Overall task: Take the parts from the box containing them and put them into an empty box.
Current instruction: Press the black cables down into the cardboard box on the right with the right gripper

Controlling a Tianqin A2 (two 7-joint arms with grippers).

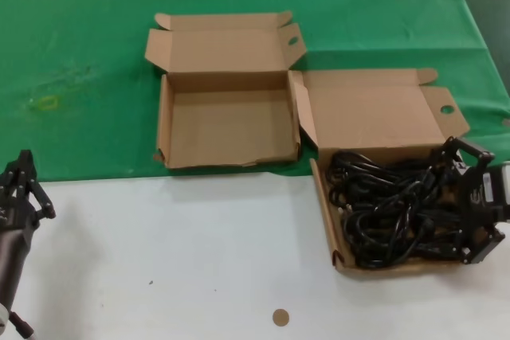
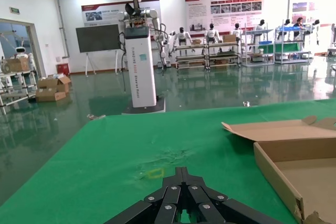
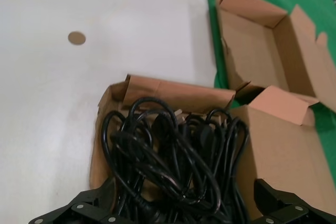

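The parts are a tangle of black cables (image 1: 390, 205) (image 3: 173, 150) filling the right-hand cardboard box (image 1: 323, 205), whose raised lid has a small round hole in its side flap. My right gripper (image 1: 453, 201) (image 3: 181, 209) is open wide at that box's right end, one finger on each side of the cable pile. The empty box (image 1: 227, 125) (image 3: 252, 51) (image 2: 299, 169) lies to the left on the green cloth, lid up, with an oval hole in its flap. At the near left over the white table my left gripper (image 1: 22, 177) (image 2: 182, 172) is shut and holds nothing.
Green cloth (image 1: 80, 77) covers the far half of the table and white surface (image 1: 175, 252) the near half. A small brown disc (image 1: 280, 317) (image 3: 76, 38) lies on the white part. The two boxes almost touch at their lids.
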